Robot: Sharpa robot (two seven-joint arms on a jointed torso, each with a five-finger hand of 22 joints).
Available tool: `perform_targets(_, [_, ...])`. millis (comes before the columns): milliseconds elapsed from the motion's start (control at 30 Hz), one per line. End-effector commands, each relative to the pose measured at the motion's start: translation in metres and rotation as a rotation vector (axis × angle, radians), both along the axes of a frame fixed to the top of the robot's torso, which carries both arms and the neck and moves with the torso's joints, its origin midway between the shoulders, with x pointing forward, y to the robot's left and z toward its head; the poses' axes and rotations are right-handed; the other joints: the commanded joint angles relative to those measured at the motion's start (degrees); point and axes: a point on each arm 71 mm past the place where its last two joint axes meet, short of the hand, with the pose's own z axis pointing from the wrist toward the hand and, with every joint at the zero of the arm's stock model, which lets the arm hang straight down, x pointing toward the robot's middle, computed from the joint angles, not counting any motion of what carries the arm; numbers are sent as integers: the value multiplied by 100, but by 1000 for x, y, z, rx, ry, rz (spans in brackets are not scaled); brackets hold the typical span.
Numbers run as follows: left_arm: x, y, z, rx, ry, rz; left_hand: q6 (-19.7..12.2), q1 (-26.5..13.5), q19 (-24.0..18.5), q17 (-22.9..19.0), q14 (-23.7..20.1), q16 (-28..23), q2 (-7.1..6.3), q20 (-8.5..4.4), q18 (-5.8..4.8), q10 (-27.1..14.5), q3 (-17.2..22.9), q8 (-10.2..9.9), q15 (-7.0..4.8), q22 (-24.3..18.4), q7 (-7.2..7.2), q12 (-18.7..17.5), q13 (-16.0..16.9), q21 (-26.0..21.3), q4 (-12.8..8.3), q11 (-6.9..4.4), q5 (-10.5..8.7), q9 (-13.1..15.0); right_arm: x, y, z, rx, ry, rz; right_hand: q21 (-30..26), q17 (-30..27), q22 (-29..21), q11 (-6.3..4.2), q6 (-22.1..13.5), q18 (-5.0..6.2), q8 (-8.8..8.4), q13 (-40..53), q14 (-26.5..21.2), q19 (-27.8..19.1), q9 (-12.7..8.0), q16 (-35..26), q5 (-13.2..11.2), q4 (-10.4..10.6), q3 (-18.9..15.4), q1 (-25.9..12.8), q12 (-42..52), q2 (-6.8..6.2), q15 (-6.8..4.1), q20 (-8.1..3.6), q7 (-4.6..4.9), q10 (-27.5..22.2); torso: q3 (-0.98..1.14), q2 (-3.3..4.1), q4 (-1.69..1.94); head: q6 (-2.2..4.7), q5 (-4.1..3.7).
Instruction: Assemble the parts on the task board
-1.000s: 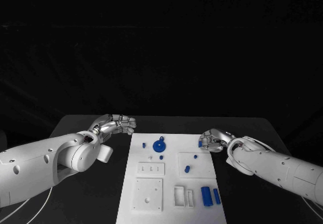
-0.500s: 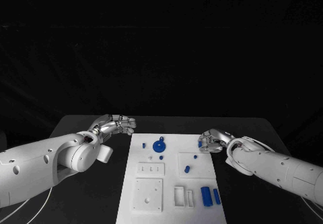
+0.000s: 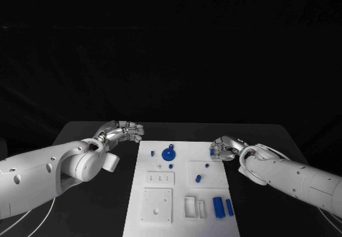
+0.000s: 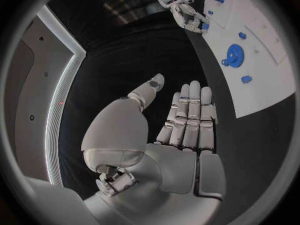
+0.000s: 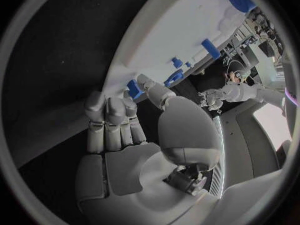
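The white task board [image 3: 160, 224] lies in the middle of the black table. On it are a blue gear [image 3: 169, 154], several small blue pegs and two blue blocks [image 3: 223, 207]. My right hand [image 3: 226, 147] is at the board's far right edge. Its thumb and fingers are around a small blue part [image 3: 212, 151] there, not yet closed on it; the right wrist view has that part [image 5: 133, 89] between the thumb and fingertips [image 5: 127, 101]. My left hand [image 3: 121, 131] hovers off the board's far left corner, holding nothing, its fingers [image 4: 187, 110] straight and the thumb apart.
White raised fixtures [image 3: 158, 178] with slots and holes sit on the near half of the board. Bare black table [image 3: 93, 197] runs along both sides of the board. My two white arms lie over the table's left and right sides.
My right hand has edged slightly toward the board's far right corner, fingers staying at the small blue part. The left hand has barely moved.
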Motion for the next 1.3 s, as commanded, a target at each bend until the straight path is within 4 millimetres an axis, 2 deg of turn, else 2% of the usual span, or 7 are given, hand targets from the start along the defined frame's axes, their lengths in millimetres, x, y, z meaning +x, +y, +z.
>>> perform_targets(33, [-1, -2, 1, -5, -8, -18, 3, -43, -41, -8, -24, 39, 7, -6, 61, -38, 0, -31, 2, 118, 7, -37, -6, 17, -22, 8, -26, -10, 0, 1, 0, -16, -12, 1, -13, 7, 95, -52, 137, 673, 47, -2, 2, 3, 18, -34, -54, 10, 71, -13, 18, 50, -68, -33, 28, 15, -1, 0, 0, 2, 1])
perform_targets(233, [-1, -2, 1, -5, -7, -18, 4, -43, -42, -8, -24, 39, 9, -6, 61, -38, 1, -30, 2, 118, 7, -37, -6, 18, -22, 8, -26, -10, 0, 1, 1, -21, -22, -6, -12, 16, 97, -109, 284, 673, 111, -8, 8, 10, 45, -46, -151, 90, 244, 19, 11, 62, -123, -44, -29, 40, 0, 1, 1, -2, -6])
perform_targets(833, [-1, -3, 1, 5, -2, -33, 33, -49, -35, -6, -4, 57, 37, -8, 63, 0, 8, -12, -4, 120, -2, -20, 1, 29, -12, -5, -26, -6, -1, 5, 5, -17, -81, -35, 15, 49, 103, -224, 591, 673, 286, 75, 18, 36, 168, -53, -162, 259, 575, 39, 97, 94, -232, -73, -150, 218, 2, -3, -1, -12, -3])
perform_targets(1000, [-2, -4, 0, 25, 9, -39, 133, -130, 70, 50, 173, 209, 76, -69, 75, 215, -18, 44, -88, 128, -51, 90, 53, 109, 29, -107, -30, 5, -6, 11, 9, -13, -88, -29, 22, 53, 103, -234, 606, 673, 299, 100, 22, 44, 184, -52, -161, 269, 573, 14, 122, 71, -242, -77, -161, 261, 3, -9, -11, 4, 16])
perform_targets(1100, [-3, -5, -2, 39, 38, -45, 263, -235, 192, 100, 299, 341, 103, -136, 84, 381, -53, 106, -163, 134, -114, 175, 97, 204, 96, -184, -30, 23, -5, 17, 22, -10, -104, -25, 27, 56, 103, -243, 628, 673, 314, 122, 25, 51, 198, -51, -162, 268, 573, 9, 145, 58, -250, -82, -170, 300, 2, -18, -13, 20, 12])
perform_targets(1167, [-3, -7, -4, 66, 54, -40, 399, -343, 347, 163, 458, 507, 108, -221, 102, 593, -96, 157, -259, 143, -172, 286, 166, 336, 167, -285, -41, 35, -5, 25, 34, -15, -111, -12, 30, 57, 103, -247, 634, 673, 319, 134, 26, 56, 204, -51, -162, 269, 577, 8, 157, 59, -255, -85, -174, 320, 2, -22, -13, 53, -5])
perform_targets(1300, [-3, -10, -8, 109, 112, -49, 564, -519, 602, 271, 720, 800, 79, -375, 129, 888, -179, 183, -431, 146, -239, 437, 284, 589, 265, -433, -70, 30, -6, 41, 49, -40, -89, 15, 32, 59, 100, -252, 632, 673, 321, 123, 29, 63, 213, -52, -163, 294, 582, -14, 144, 75, -260, -89, -178, 314, -1, -62, -38, 93, 18])
